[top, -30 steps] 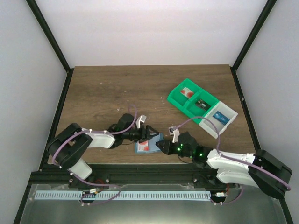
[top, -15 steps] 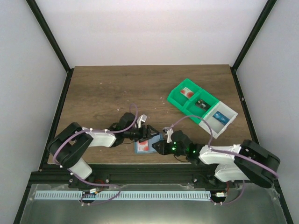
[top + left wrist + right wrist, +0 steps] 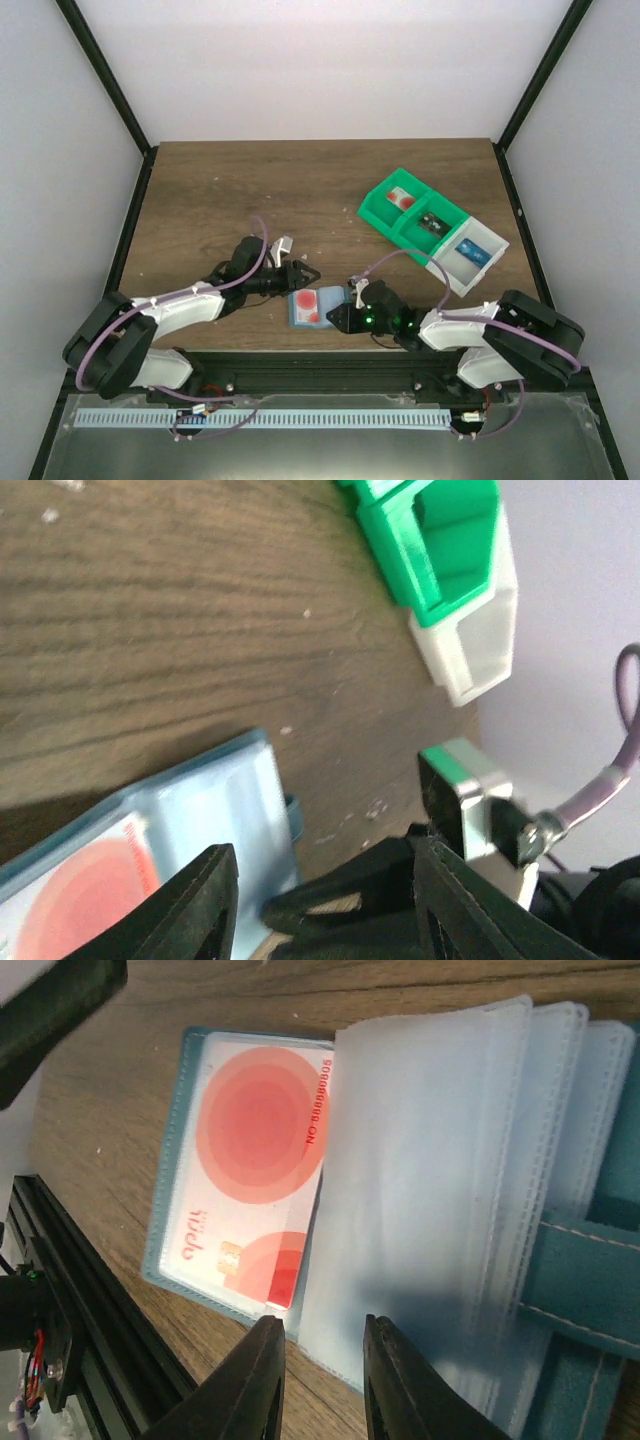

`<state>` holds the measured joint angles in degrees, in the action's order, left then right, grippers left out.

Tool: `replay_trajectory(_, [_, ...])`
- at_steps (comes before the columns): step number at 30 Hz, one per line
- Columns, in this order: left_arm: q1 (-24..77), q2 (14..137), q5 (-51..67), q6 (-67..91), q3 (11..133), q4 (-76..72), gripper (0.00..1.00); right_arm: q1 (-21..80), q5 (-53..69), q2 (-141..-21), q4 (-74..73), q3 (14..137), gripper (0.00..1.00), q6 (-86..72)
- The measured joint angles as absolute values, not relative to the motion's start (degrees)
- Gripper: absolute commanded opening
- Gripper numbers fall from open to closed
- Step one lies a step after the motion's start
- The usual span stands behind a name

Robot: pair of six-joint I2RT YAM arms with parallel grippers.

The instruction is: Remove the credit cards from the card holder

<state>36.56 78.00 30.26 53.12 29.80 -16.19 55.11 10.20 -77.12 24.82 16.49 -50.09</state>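
The light-blue card holder [image 3: 322, 298] lies open on the table near the front edge. A pinkish-red credit card [image 3: 308, 304] sits in its left half behind clear plastic. The right wrist view shows the card [image 3: 260, 1150] and several clear sleeves [image 3: 450, 1180] fanned up to its right. My right gripper [image 3: 341, 318] is at the holder's right edge, its jaws [image 3: 320, 1380] a little apart over a sleeve's rim, holding nothing. My left gripper [image 3: 300, 277] is open just left of and behind the holder [image 3: 210, 800], empty [image 3: 330, 905].
A green-and-white compartment bin [image 3: 432, 228] with small items stands at the back right; it also shows in the left wrist view [image 3: 440, 550]. The black frame rail runs along the table's front edge [image 3: 300, 360], close to the holder.
My left gripper has drawn back to the left. The holder now lies open with the red card showing. My right gripper has come down to its edge.
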Motion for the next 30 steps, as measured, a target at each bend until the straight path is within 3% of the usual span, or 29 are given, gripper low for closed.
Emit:
replay_trajectory(13, [36.1,69.5,26.9,48.6,21.7,-8.8,0.19,55.1,9.7,-78.0,22.5,16.9,0.24,-51.3])
replay_trajectory(24, [36.0,70.0,26.7,47.9,19.2,-9.5,0.16,55.8,10.3,-69.9,16.9,21.5,0.24,-51.6])
replay_trajectory(30, [35.9,70.0,26.7,47.9,18.3,-10.7,0.16,57.5,10.4,-71.4,15.8,27.7,0.24,-51.5])
